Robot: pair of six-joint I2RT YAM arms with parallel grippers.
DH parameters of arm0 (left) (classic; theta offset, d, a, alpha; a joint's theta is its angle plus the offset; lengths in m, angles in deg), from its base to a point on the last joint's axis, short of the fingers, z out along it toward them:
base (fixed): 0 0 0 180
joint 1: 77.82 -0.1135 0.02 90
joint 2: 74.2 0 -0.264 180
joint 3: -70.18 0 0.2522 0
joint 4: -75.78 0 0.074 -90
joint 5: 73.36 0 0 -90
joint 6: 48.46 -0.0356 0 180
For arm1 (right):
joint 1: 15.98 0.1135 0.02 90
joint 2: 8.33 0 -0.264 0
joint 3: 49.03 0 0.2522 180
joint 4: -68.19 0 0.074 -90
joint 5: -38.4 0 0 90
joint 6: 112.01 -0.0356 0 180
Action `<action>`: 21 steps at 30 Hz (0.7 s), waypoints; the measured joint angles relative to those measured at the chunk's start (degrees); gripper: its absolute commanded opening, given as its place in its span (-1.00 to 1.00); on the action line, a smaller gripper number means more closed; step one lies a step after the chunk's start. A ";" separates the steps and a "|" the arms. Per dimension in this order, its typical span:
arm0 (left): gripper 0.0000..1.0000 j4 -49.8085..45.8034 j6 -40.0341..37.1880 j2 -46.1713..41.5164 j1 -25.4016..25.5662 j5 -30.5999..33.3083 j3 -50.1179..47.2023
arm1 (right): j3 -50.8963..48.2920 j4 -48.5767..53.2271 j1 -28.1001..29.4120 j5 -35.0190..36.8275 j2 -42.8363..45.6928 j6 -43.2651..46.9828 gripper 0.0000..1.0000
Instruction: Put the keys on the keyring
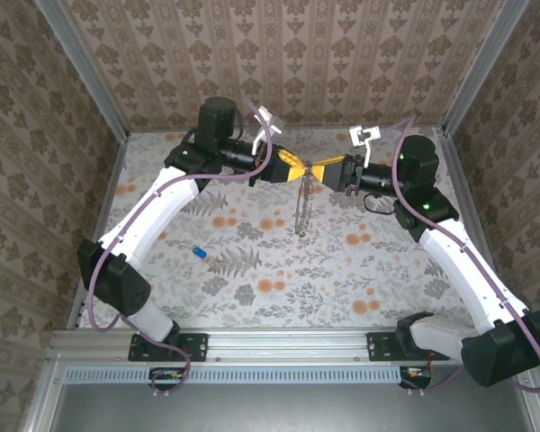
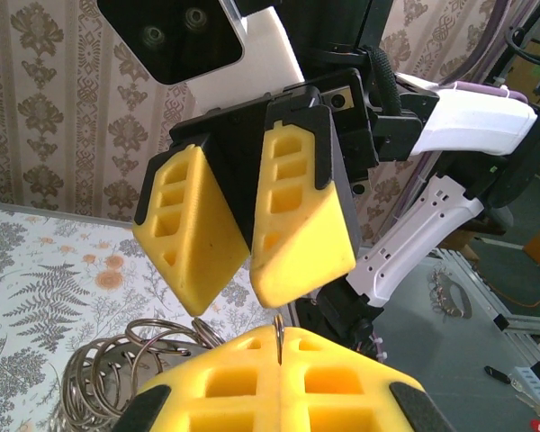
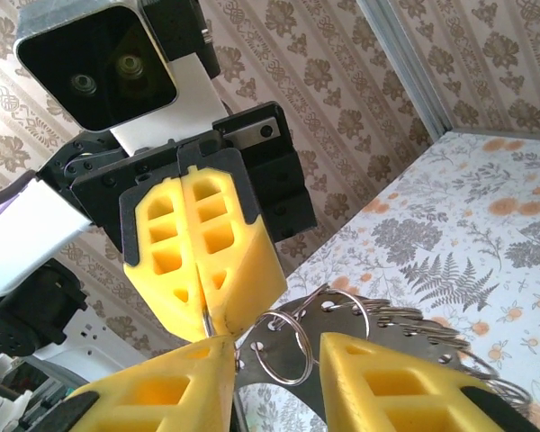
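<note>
left pincer pinches the one keyring; right pincer spread; one key apart.

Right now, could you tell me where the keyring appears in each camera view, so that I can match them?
Top external: keyring at centre, its chain trailing down from where the fingers meet.
Left wrist: bottom centre, a thin wire rising from the left fingers; coils at lower left.
Right wrist: bottom centre, between the right fingers.
Shared landmark: the shut yellow left fingers pinching the ring.
</note>
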 measured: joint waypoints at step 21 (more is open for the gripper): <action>-1.00 0.04 -0.59 0.04 0.00 -0.57 0.00 | 1.03 -0.13 2.73 -0.13 -0.81 0.90 -0.68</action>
